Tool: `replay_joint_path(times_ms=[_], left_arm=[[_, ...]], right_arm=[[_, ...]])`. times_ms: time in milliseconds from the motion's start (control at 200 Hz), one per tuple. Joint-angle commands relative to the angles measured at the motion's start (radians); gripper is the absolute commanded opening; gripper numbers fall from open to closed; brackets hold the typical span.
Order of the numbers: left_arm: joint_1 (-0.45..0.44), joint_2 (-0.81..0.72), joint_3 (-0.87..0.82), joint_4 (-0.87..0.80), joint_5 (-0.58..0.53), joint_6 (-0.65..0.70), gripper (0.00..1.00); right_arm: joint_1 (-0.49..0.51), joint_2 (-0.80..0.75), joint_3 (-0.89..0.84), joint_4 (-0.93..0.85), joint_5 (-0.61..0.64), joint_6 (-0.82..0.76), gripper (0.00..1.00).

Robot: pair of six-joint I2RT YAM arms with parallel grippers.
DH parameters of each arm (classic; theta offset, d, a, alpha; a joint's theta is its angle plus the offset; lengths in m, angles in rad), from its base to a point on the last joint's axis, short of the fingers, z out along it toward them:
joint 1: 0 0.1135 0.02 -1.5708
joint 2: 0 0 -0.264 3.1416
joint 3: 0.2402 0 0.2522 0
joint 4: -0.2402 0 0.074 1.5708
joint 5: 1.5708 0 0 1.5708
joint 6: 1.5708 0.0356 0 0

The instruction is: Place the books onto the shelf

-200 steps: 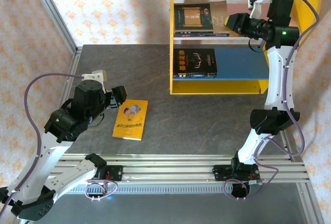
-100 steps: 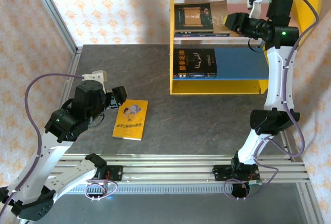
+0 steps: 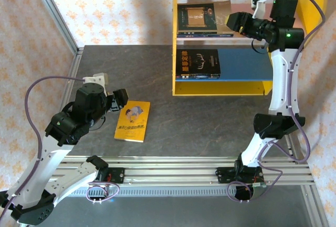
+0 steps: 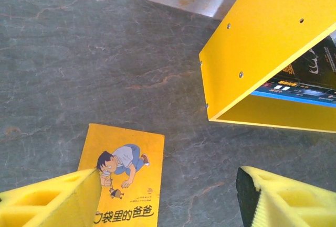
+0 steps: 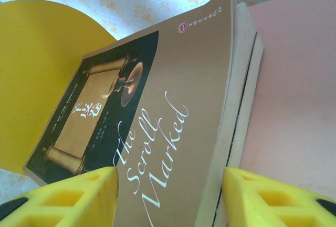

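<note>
Hovering above yellow book (image 4: 123, 180) on table (image 4: 79, 54), left claw (image 4: 169, 193) spread

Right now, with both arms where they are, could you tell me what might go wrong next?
1. The right gripper straddles the top book on the pink upper board; pulling back may drag it off the book beneath.
2. The yellow book lies flat on the table by the open left gripper; a low approach may shove it rather than lift it.
3. Carried over, it could strike the shelf's yellow side panel.
</note>
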Motion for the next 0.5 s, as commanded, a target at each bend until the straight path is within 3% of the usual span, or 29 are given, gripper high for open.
replay_joint_path(times_ms=[0, 280, 491], left_arm=[[0.0, -0.011, -0.024, -0.015, -0.06, -0.004, 0.7], [0.006, -0.016, -0.101, -0.012, -0.085, -0.033, 0.71], [0.014, 0.042, -0.212, -0.005, -0.116, -0.107, 0.7]], right_arm=[[0.004, -0.078, -0.025, -0.005, 0.097, -0.003, 0.54], [-0.009, -0.303, -0.233, 0.024, 0.337, -0.016, 0.54], [0.005, -0.631, -0.632, 0.129, 0.436, 0.037, 0.56]])
